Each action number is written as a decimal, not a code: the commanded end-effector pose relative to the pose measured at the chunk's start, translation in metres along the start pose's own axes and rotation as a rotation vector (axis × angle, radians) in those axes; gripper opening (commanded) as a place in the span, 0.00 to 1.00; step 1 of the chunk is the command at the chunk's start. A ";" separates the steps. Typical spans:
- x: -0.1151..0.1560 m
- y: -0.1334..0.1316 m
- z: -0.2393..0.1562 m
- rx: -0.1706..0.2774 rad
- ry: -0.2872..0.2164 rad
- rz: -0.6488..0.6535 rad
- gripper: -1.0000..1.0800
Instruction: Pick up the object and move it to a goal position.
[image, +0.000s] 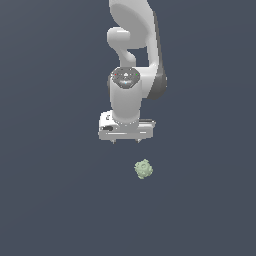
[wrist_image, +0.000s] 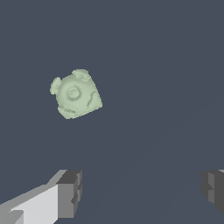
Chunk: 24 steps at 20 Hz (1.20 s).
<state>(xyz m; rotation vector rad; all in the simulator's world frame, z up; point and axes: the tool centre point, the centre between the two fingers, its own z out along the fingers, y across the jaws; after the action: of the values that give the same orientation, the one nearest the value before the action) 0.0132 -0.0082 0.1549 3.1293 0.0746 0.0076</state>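
The object (image: 144, 169) lies apart from the gripper (image: 125, 141), below it and toward the exterior view's right.

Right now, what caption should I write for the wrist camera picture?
Open robot hand above a bumpy pale green lump, not touching it.

My arm (image: 132, 60) has a smooth white shell with a soft sheen, like moulded plastic, with darker grey at the joint. My gripper (wrist_image: 140, 192) has matt grey ridged fingertips (wrist_image: 70, 192). The lump (wrist_image: 76, 94) looks pale green, matt and knobbly. The ground (image: 50, 200) is flat, matt slate-blue.
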 end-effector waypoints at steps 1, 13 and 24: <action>0.008 -0.007 0.005 -0.001 -0.001 -0.038 0.96; 0.058 -0.055 0.046 0.004 -0.003 -0.303 0.96; 0.074 -0.075 0.065 0.012 -0.002 -0.405 0.96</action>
<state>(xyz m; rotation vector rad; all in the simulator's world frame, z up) 0.0826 0.0683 0.0906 3.0633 0.6952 -0.0012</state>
